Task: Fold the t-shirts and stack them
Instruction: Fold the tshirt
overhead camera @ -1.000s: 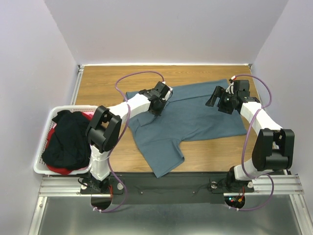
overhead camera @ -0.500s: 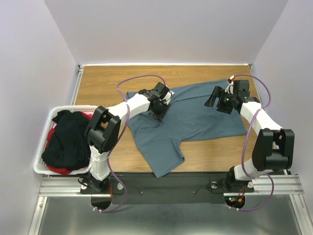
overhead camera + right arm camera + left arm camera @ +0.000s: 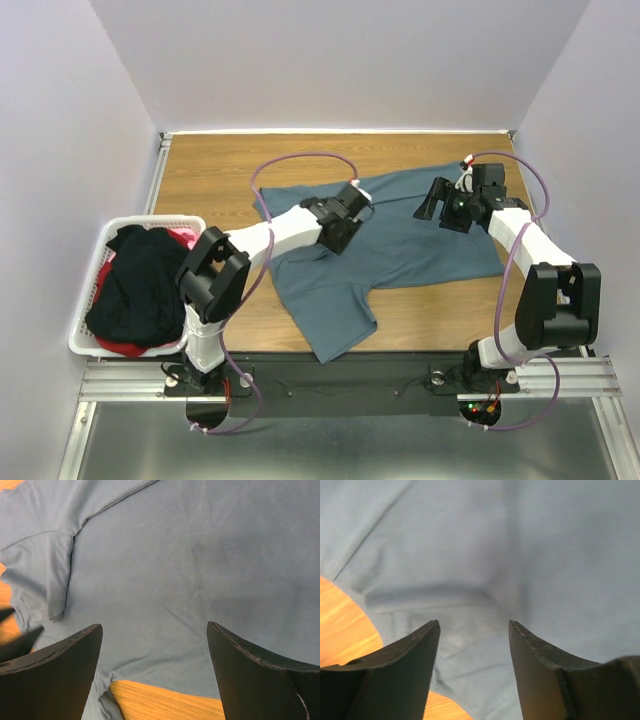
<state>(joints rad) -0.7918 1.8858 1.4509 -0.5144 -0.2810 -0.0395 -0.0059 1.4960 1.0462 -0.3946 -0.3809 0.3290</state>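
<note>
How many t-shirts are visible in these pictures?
3: a slate blue-grey cloth t-shirt spread on the wooden table; a black one piled in the white plastic basket; a red-pink one beneath it. More may be hidden there.

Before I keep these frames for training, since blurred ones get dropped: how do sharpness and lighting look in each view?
Top external: evenly lit and sharp, only soft shadows on the blue-grey t-shirt. Left wrist: the cloth is slightly blurred, and the wooden table glows saturated orange. Right wrist: crisper, seams readable, with the right gripper a dark silhouette.
</note>
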